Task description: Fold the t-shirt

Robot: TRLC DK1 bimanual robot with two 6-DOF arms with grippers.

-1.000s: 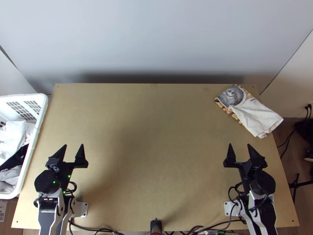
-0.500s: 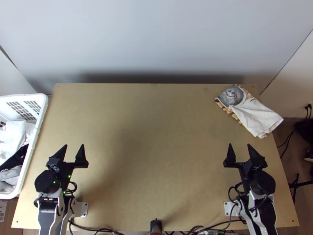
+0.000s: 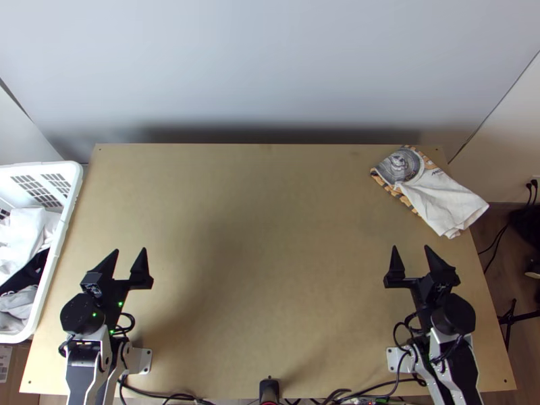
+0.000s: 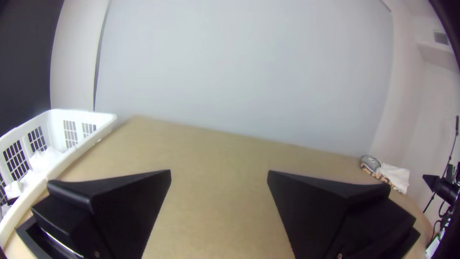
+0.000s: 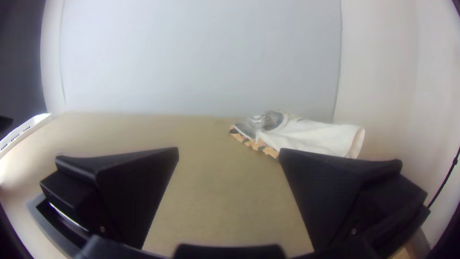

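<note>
Flat black left tool [image 3: 129,250] and right tool [image 3: 410,247] both wide, empty. Bunched white, grey-printed t-shirt [image 3: 442,202] overhangs light wooden worktop [image 3: 270,270]; outward nudge while grasping could drag it off.

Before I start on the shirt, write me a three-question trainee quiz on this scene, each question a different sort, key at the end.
1. Multiple choice: where on the table does the t-shirt lie?
A) near left corner
B) far right corner
C) middle

2. True or false: the left gripper and the right gripper are both open.

3. Fill in the missing word: the white basket at the table's left side holds crumpled ____.

Key: 1. B; 2. true; 3. cloth
</note>
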